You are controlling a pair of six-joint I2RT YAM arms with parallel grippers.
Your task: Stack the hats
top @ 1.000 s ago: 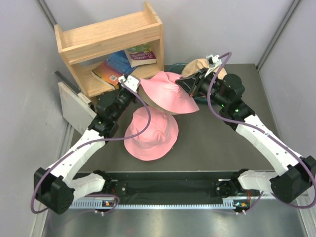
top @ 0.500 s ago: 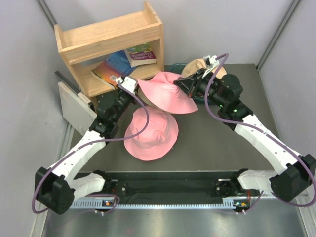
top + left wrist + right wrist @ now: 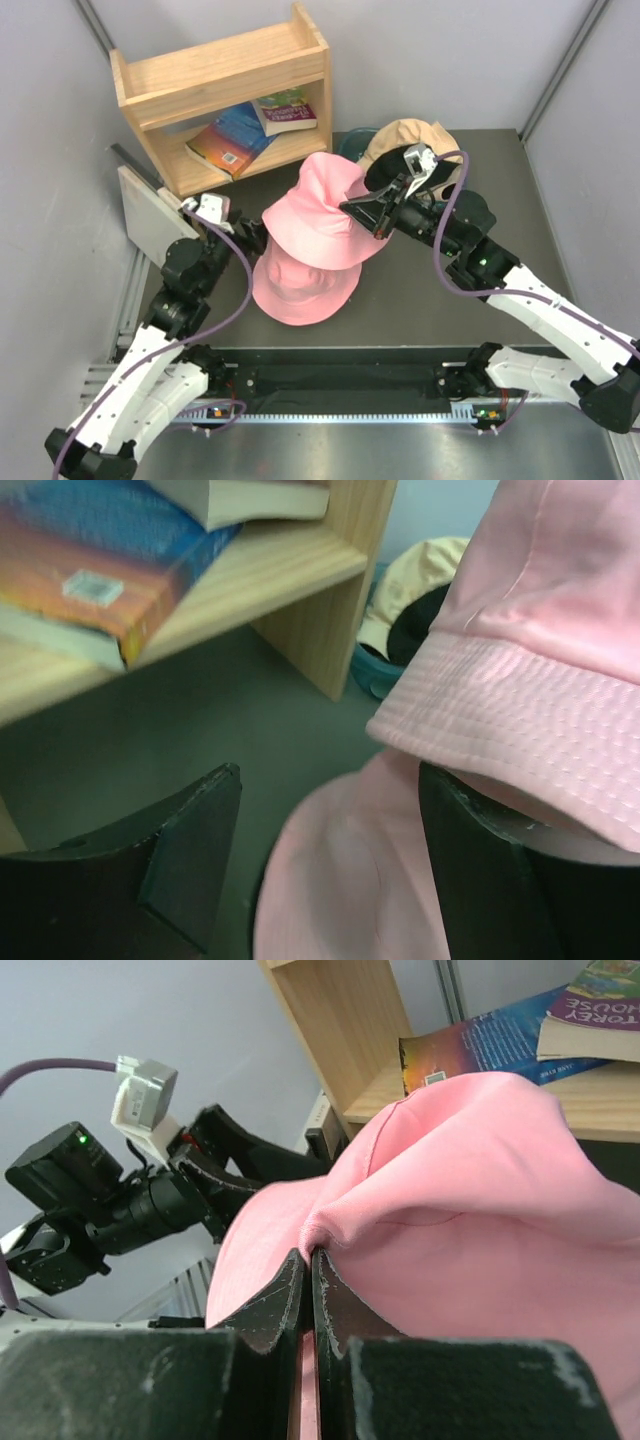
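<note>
Though beside the parted left tool (image 3: 328,782), upper pink hat (image 3: 318,210) fast in clamped right tool (image 3: 310,1257).

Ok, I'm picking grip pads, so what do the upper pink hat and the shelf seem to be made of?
The upper pink hat looks like soft matte woven cloth, perhaps cotton: stitch rows line its brim, and it puckers where the right gripper pinches it with shut jaws. The shelf looks like pale bare or clear-coated wood: grain shows on its boards.

Right gripper (image 3: 310,1260) clamps pink hat (image 3: 480,1210) fold; left arm (image 3: 110,1210) beside it; seemingly two books (image 3: 500,1040) on shelf (image 3: 345,1020).
</note>
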